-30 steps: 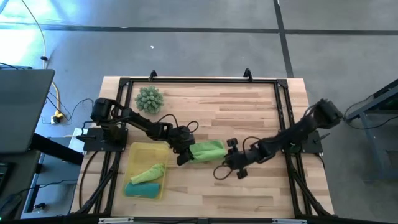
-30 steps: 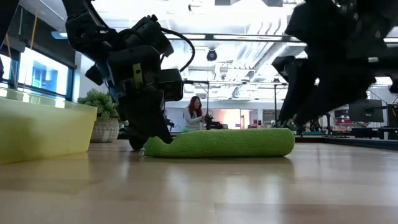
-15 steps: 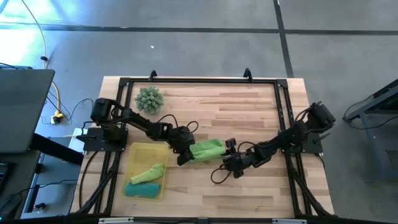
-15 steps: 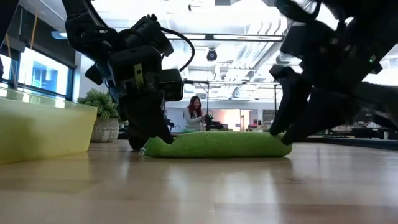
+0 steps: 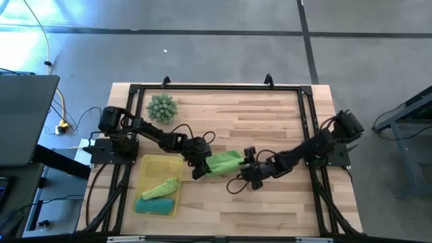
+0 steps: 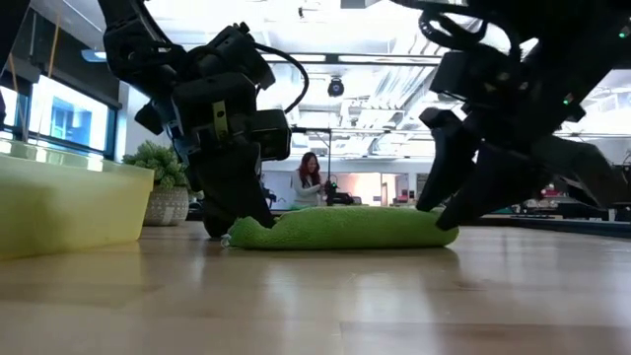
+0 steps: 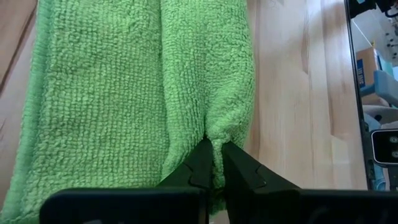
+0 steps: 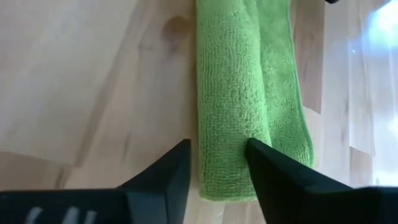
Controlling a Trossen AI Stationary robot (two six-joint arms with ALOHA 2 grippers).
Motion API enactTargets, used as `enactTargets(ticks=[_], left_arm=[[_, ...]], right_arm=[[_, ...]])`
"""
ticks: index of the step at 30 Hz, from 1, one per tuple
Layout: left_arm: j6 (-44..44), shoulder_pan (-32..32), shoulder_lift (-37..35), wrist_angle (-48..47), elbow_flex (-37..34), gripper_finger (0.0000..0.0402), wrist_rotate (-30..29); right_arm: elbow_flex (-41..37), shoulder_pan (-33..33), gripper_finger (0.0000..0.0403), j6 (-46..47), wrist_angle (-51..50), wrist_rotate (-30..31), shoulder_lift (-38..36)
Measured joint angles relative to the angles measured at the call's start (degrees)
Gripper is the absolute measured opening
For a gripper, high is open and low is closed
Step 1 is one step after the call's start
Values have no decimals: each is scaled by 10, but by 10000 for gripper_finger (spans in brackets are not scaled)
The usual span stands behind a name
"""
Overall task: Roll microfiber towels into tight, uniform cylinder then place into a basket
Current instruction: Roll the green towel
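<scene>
High view: your lime towel roll (image 5: 225, 162) lies mid-table, long axis left-right, just right of yellow basket (image 5: 144, 166). Basket holds lime towel (image 5: 162, 187) and teal towel (image 5: 155, 204).

Low view: left gripper (image 6: 237, 222) at roll's left end, right gripper (image 6: 446, 207) at right end.

Left wrist view: your fingers (image 7: 202, 167) clenched, pinching towel fold.

Right wrist view: your fingers (image 8: 163, 177) apart, straddling roll's end, not clamped.
</scene>
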Motion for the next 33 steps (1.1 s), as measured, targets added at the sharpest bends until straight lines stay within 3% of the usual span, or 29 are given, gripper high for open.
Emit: enactTargets(ticks=[7, 10, 16, 23, 33], left_arm=[[0, 0, 0, 0, 0, 12, 0], [0, 0, 0, 0, 0, 12, 0], [0, 0, 0, 0, 0, 12, 0], [2, 0, 0, 1, 0, 12, 0], [3, 0, 0, 8, -1, 12, 0]], right_arm=[[0, -32, 214, 0, 0, -5, 0], [0, -50, 226, 5, 0, -40, 0], [0, -54, 222, 3, -7, -41, -7], [0, -16, 206, 80, -37, -70, -51], [0, -8, 192, 86, -20, -35, 6]])
